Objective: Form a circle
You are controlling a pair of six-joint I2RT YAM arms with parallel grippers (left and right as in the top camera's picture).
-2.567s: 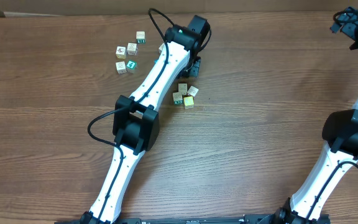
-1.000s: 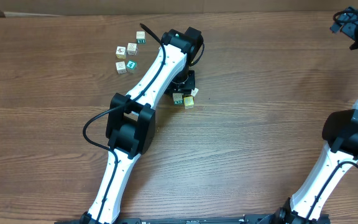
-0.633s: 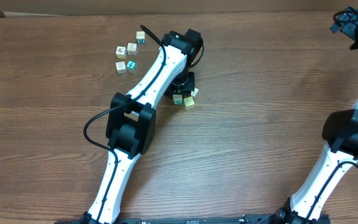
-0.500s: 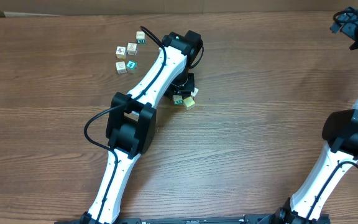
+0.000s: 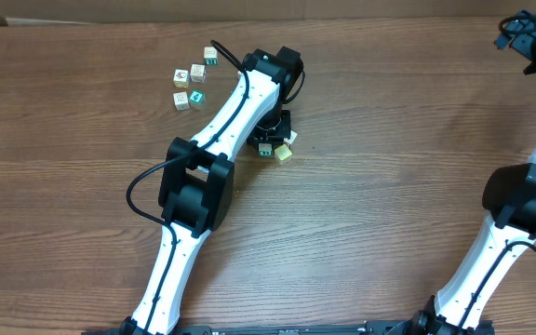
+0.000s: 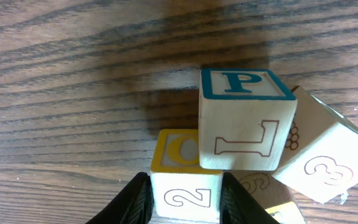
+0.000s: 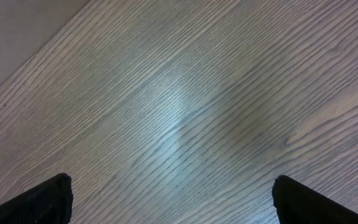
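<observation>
Forward, left arm (image 5: pixel 240 98) over circle (image 5: pixel 283 153), left fingers (image 6: pixel 138 200) closing around yellow cube (image 6: pixel 185 190), right fingers (image 7: pixel 42 200) apart

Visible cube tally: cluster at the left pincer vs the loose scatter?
Clustered cubes at left pincer: 4 (P cube, yellow 2 cube, 3 cube, mostly hidden cube)
Loose cubes: 5
Total: 9 cubes in view

Wood table (image 5: pixel 389 140); 5 loose cubes (image 5: pixel 197 73) clustered far-left nr back edge.
</observation>
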